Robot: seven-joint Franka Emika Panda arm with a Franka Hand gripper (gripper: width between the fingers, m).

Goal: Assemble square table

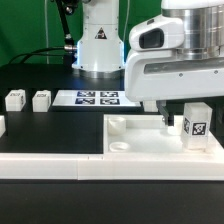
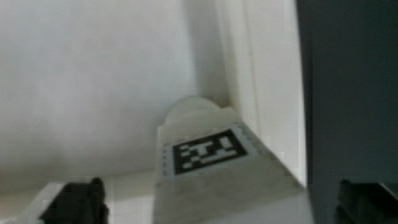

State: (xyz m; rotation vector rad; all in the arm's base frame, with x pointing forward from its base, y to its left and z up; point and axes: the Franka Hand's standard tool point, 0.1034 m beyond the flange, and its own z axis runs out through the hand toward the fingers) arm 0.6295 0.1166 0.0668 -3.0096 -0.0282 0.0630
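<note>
the arm reached down from the exterior view's upper right, its white hand hanging over the far right part of the table top. the gripper pointed straight down into the tray. in the wrist view its two dark fingers stood wide apart, released, with the first leg block between them and touching neither. that block stood upright on the tray floor, long axis vertical, close beside the raised rim, its tagged face turned toward the exterior camera. the table top lay flat on the black table, at the exterior view's lower right, just behind the long white rail. a second leg block and a third leg block sat side by side well off to the exterior view's left, near the marker board. the tags bore only black-and-white square patterns. the robot base carried a triangle warning sign, with no words readable.
</note>
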